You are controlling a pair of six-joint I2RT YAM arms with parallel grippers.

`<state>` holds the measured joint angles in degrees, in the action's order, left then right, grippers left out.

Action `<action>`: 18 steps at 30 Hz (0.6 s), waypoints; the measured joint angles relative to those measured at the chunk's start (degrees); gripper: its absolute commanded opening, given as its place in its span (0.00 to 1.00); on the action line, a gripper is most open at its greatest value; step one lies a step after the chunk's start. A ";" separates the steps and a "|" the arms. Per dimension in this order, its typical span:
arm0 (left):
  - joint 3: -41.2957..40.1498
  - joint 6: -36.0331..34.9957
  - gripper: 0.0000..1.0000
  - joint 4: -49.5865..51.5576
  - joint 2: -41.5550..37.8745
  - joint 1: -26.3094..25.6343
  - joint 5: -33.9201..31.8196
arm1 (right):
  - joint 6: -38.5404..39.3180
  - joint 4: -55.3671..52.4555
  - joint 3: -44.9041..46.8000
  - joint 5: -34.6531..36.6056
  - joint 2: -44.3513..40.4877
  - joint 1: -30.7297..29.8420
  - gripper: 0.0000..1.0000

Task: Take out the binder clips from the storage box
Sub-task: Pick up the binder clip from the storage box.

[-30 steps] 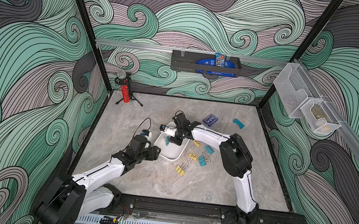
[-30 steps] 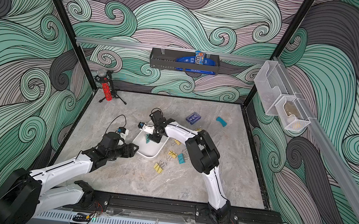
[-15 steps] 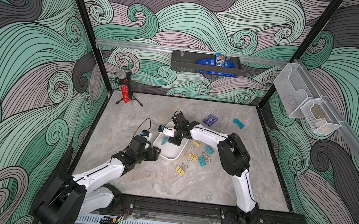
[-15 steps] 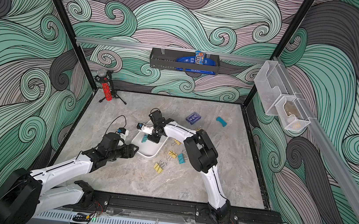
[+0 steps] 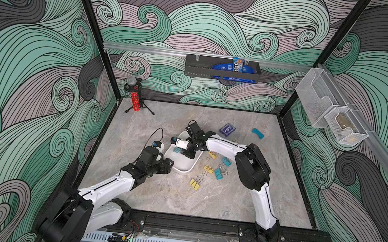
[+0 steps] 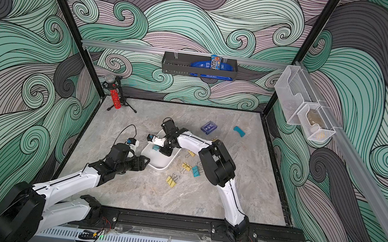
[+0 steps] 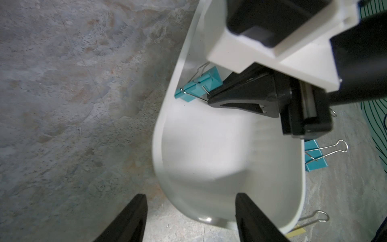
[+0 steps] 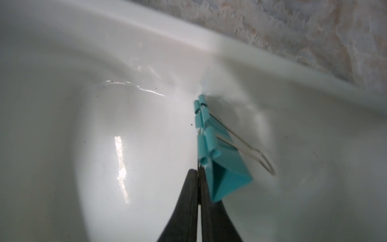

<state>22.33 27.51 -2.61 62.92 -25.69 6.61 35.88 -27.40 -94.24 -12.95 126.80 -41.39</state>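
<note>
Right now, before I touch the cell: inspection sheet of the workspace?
Surface: grey marbled tabletop, no damage seen.
Job's things: white storage box holds one teal binder clip; at least five loose binder clips beside it.
Clutter: dark-blue card box, curved teal piece, red cylinder on tripod.
Grippers: right gripper shut on that clip's wire handle; left gripper open, astride the box's near rim.
Cables: black cable loop at left wrist.
Surroundings: black wall shelf with snack packets, mesh baskets.
</note>
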 measured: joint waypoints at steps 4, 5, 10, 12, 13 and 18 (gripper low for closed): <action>0.00 0.00 0.70 0.02 0.00 0.00 -0.07 | -0.28 -0.24 0.72 -0.79 -1.07 0.24 0.04; 0.02 0.00 0.70 0.02 0.00 0.00 -0.07 | -0.42 -0.26 0.87 -0.96 -1.38 0.31 0.04; 0.00 0.02 0.70 0.02 0.00 0.00 -0.17 | -1.75 -0.28 1.05 -2.12 -2.97 0.66 0.05; 0.00 0.00 0.70 0.02 -0.02 0.00 -0.20 | -2.75 -0.28 1.11 -2.73 -3.76 0.94 0.05; 0.00 0.00 0.70 0.02 0.00 0.00 -0.22 | -3.43 -0.28 1.14 -3.21 -4.22 1.18 0.04; 0.00 0.00 0.70 0.04 0.00 0.00 -0.63 | -7.69 -0.33 1.22 -5.44 -7.04 3.28 0.03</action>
<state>22.33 27.51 -2.57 62.92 -25.69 5.98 28.18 -27.73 -93.01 -18.39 119.77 -38.11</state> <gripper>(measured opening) 0.699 0.050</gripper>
